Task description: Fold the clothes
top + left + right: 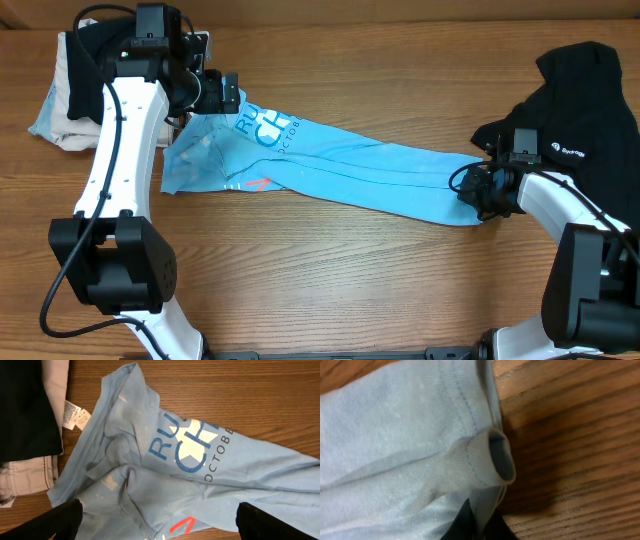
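At the far left of the brown wood-grain counter (330, 280), a folded black cloth (85, 55) lies on a pale beige garment (50, 125), with a white care tag (76, 415) showing at their edge. Just beside them, the white left arm (125, 150) hangs over the printed end of a soft light blue T-shirt (330, 165). The left jaws stand wide apart above the cloth, holding nothing. The light blue T-shirt lies drawn out into a long, creased band across the middle of the counter. White and dark blue lettering (187, 447) and a red-pink mark (182, 524) face up at its broad left end, and its narrow end reaches to the right. There the right jaws, on the white right arm (560, 205), are closed on a rolled hem (490, 460) at the shirt's tip, a sliver of cloth pinched between them. At the far right, a crumpled black garment with a small white logo (585, 95) sits in a heap. The shirt looks light, limp and thin, likely to sag and wrinkle rather than keep a line. Its stitched hems, shoulders and corners appear the surest places to take hold, two at once. The bare wood seems smooth enough for cloth to slide. Of the room, nothing shows but a pale strip (400, 8) along the counter's far edge.
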Action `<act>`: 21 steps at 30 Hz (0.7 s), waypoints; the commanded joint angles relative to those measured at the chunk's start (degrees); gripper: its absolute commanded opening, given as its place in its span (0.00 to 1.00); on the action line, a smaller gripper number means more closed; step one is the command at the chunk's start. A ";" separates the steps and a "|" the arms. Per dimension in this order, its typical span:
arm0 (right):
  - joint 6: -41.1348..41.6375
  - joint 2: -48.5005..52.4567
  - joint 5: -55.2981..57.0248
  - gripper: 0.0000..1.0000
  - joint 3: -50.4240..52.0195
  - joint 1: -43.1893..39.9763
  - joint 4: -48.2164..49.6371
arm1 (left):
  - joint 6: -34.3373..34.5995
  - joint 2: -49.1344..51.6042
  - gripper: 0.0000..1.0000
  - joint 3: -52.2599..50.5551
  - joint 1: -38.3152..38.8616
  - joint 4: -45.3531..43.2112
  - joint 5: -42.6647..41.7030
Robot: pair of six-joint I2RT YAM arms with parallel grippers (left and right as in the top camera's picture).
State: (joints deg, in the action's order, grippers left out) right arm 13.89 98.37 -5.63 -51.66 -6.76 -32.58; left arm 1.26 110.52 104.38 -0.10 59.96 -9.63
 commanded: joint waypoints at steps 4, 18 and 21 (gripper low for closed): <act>2.84 0.28 -0.44 0.04 -3.98 -5.07 -9.27 | -1.51 -0.37 1.00 1.22 0.07 0.24 1.27; -10.82 -0.76 -10.62 0.04 -25.35 -15.28 -36.79 | -1.53 -0.37 1.00 1.22 0.07 3.48 1.22; -11.19 -0.76 -10.80 0.04 -26.01 -11.21 -36.57 | -1.51 -0.37 1.00 1.22 0.09 3.69 1.20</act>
State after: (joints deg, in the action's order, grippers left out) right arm 6.46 98.67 -13.54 -75.37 -22.24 -69.25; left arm 1.04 110.52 104.40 -0.10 63.31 -8.75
